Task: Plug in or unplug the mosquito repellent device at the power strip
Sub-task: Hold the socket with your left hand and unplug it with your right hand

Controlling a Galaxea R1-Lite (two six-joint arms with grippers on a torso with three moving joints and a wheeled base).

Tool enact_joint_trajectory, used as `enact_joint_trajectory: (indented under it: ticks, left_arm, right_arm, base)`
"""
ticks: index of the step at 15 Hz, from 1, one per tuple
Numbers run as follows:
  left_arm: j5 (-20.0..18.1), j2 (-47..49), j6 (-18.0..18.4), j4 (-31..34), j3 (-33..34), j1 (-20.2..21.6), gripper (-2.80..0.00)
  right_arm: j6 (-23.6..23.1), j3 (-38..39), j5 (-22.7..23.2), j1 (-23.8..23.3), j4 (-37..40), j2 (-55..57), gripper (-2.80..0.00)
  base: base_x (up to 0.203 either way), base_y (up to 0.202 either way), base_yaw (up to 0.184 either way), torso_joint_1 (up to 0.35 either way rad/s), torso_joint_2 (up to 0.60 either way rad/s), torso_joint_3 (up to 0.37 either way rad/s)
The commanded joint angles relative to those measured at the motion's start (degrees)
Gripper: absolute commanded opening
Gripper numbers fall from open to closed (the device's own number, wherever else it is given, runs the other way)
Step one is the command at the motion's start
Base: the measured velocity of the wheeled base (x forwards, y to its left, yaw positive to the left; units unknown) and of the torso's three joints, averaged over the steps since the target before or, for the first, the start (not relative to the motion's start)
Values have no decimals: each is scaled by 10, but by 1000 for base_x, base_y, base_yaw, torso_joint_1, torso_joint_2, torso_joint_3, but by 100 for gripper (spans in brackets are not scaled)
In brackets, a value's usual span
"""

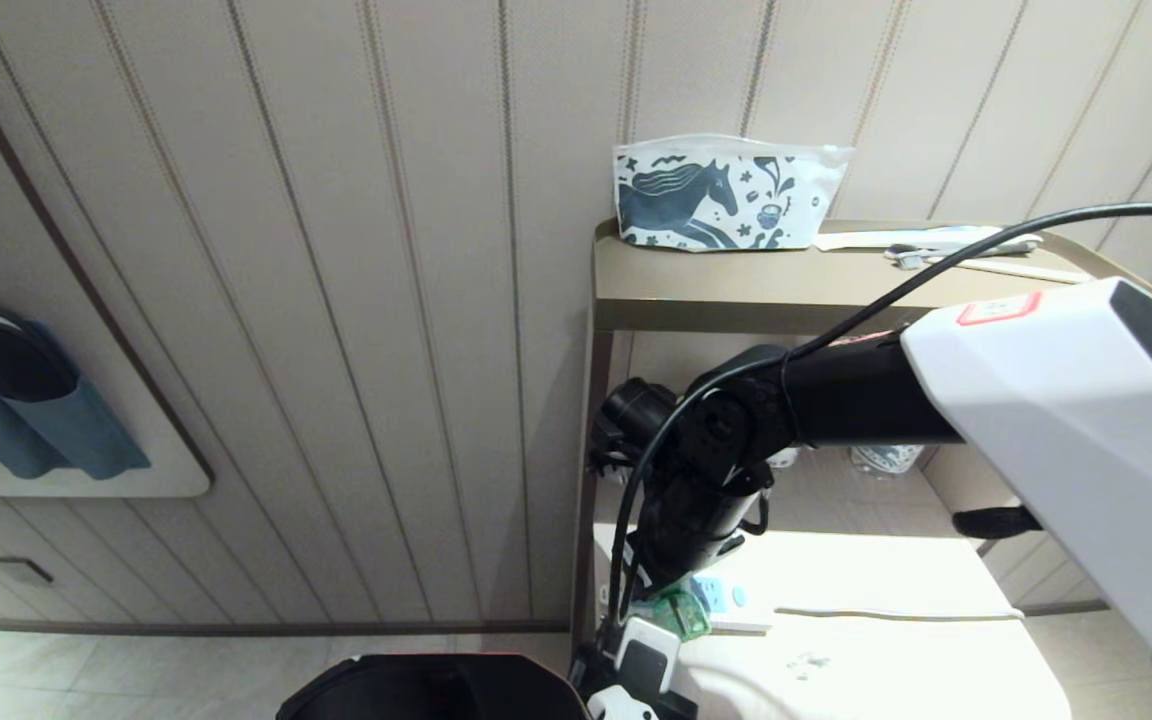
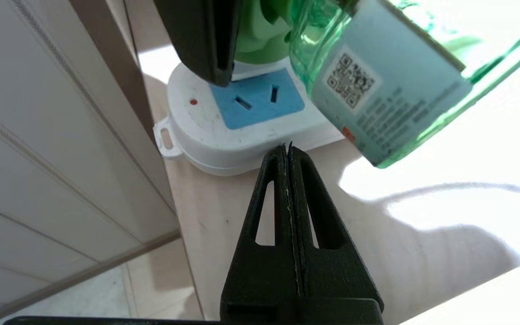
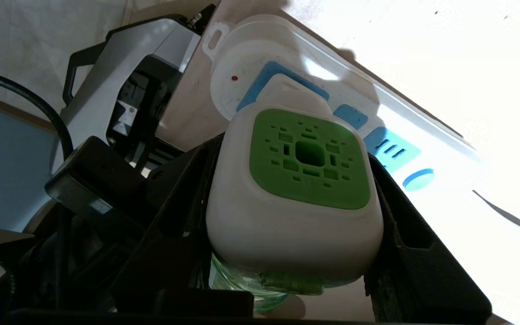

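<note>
Green-grilled white mosquito repellent device (image 3: 294, 203) — clamped in the right gripper (image 3: 287, 216) — left gripper (image 2: 289, 153) closed, empty.

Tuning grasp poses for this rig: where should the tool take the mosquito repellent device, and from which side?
Grip the white head of the mosquito repellent device across its two flat flanks, coming from the vented green face opposite the power strip. The right tool holds it so. The slanted, slick green bottle likely gives poorer purchase. The left tool sits shut at the strip's end.
</note>
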Motion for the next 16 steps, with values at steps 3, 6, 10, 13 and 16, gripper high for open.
enact_joint_trajectory:
  ticks: [3, 6, 10, 13, 16]
  left_arm:
    - [3, 0, -1, -25, -1, 0, -280]
    - [6, -16, -1, -25, -1, 0, -280]
    - [7, -36, -1, -25, 2, -3, -280]
    - [7, -24, 0, -25, -4, -12, -280]
    - [5, -16, 1, -25, -10, -14, -280]
  right_arm:
    - [10, 8, -1, 1, 3, -2, -280]
    - [10, 8, -1, -1, 2, 3, -280]
    - [10, 1, -1, -8, 2, 7, -280]
    - [10, -5, -1, -9, 1, 14, -280]
    - [11, -12, 0, -8, 1, 17, -280]
  base:
    - [0, 0, 0, 0, 0, 0]
    - [0, 0, 0, 0, 0, 0]
    - [0, 0, 0, 0, 0, 0]
    - [0, 0, 0, 0, 0, 0]
    - [0, 0, 0, 0, 0, 0]
